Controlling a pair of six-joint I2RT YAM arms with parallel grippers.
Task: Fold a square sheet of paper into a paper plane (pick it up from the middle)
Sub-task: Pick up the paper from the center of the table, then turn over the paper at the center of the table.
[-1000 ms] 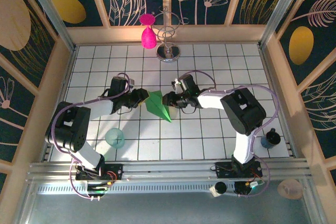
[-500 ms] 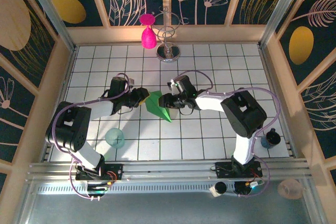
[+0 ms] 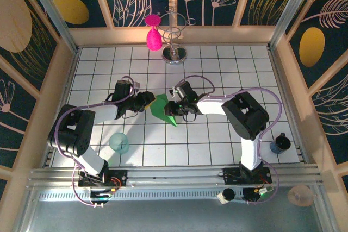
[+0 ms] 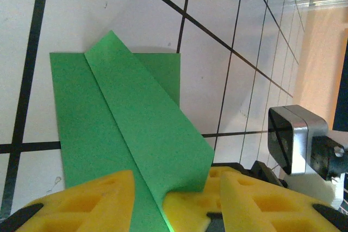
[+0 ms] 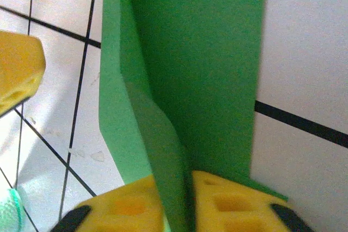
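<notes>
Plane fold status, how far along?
Done: green paper is creased into a narrow pointed shape. In hand: right claw is closing on it, left claw is part open at the opposite side, one flap raised. Left: probably pressing the wings flat and letting go.

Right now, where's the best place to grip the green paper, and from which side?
I'd pinch the raised flap of the paper, coming in low from its free edge: it stands off the table, while the bottom layer lies flat.

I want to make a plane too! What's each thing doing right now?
green paper: partly folded, one flap lifted.
right fingers: closing on the lifted flap.
left fingers: at the paper's edge, part open.
teal cup: untouched, off to the side.
pink teardrop: hanging from wire stand.
</notes>
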